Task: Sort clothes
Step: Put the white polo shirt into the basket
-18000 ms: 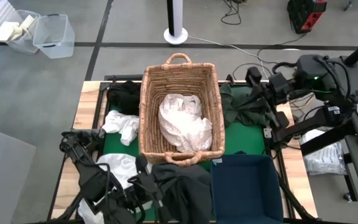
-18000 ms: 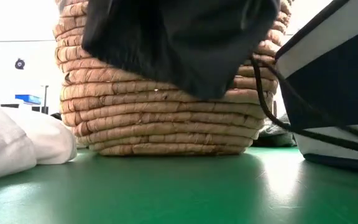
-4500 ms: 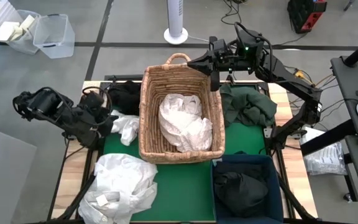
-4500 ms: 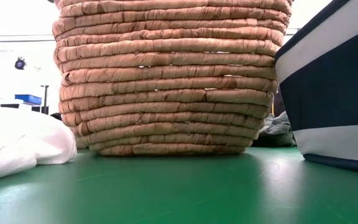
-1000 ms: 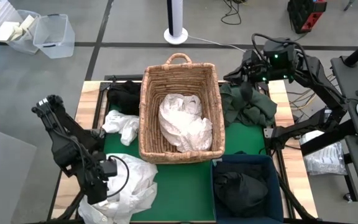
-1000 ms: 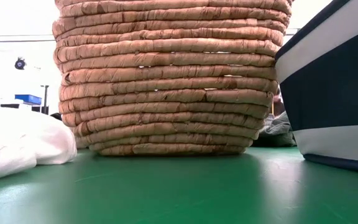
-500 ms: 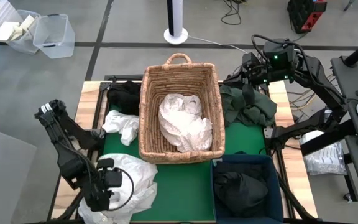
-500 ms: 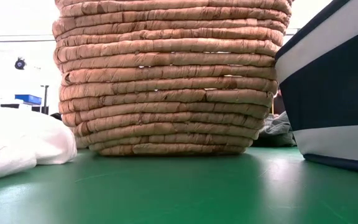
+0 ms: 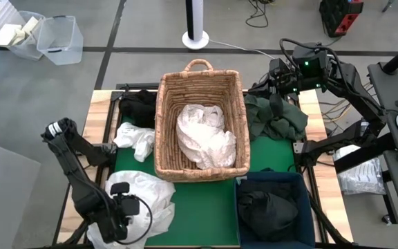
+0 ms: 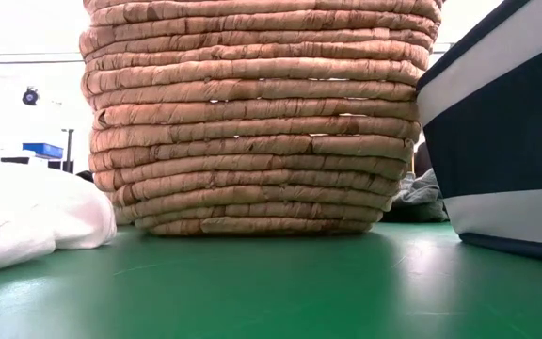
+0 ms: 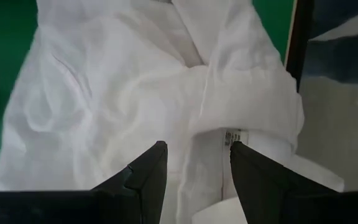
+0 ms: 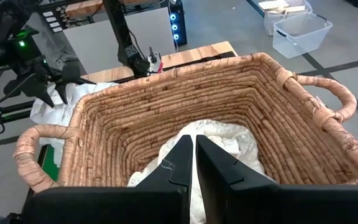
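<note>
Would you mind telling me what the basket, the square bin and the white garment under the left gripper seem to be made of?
The basket looks like coiled natural fibre, wicker or seagrass: tan, matte, ridged rows. The square bin seems stiffened fabric, dark blue with a pale band at its base in the low view, though that is uncertain. The white garment looks like soft woven cloth, probably cotton: matte, creased, with a sewn-in label.

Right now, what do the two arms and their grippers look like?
Both arms are dark, jointed links with black cables looped alongside. The right arm shows a small green light near its wrist. The left gripper and right gripper each have two dark, wedge-shaped fingers.
</note>
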Robot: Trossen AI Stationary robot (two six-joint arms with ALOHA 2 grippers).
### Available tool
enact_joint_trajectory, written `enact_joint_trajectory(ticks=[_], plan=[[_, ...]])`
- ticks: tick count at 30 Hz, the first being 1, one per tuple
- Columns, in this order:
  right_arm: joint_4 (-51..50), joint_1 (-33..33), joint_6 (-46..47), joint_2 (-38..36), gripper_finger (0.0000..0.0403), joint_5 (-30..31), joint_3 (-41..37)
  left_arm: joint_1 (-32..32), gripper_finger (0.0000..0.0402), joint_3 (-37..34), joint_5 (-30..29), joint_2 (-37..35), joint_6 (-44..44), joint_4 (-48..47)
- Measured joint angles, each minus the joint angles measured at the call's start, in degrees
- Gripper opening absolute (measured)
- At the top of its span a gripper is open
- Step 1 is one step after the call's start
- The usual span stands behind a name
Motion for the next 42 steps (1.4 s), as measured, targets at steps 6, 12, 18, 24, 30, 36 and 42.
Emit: enact_joint_trajectory(ticks=[6,12,18,24,30,36,42], plan=[[0.0,0.0,-0.2,0.0,0.0013,0.0,0.0,0.0,0.0155,-5.7,0.0,-0.6,-5.5,8.0],[0.0,0.0,0.0,0.0,0.0013,0.0,0.0,0.0,0.0155,-11.7,0.4,-0.7,-5.6,14.8],[0.2,0.0,-0.2,0.1,0.0013,0.0,0.0,0.0,0.0132,-13.0,0.5,-0.8,-5.3,16.2],[1.3,0.0,-1.5,0.1,0.0013,0.0,0.0,0.0,0.0014,-11.7,0.6,-2.7,-8.2,16.2],[6.2,0.0,-2.8,0.1,0.0013,0.1,0.0,-0.1,0.0002,-10.1,-1.1,-7.5,-17.0,14.7],[8.1,0.0,-3.9,0.1,0.0013,0.1,0.0,-0.3,0.0001,-1.3,-7.5,-10.0,-19.0,4.4],[9.5,0.0,-3.8,0.2,0.0013,0.1,0.0,-0.2,0.0,13.5,-11.5,-10.1,-23.0,-13.3]])
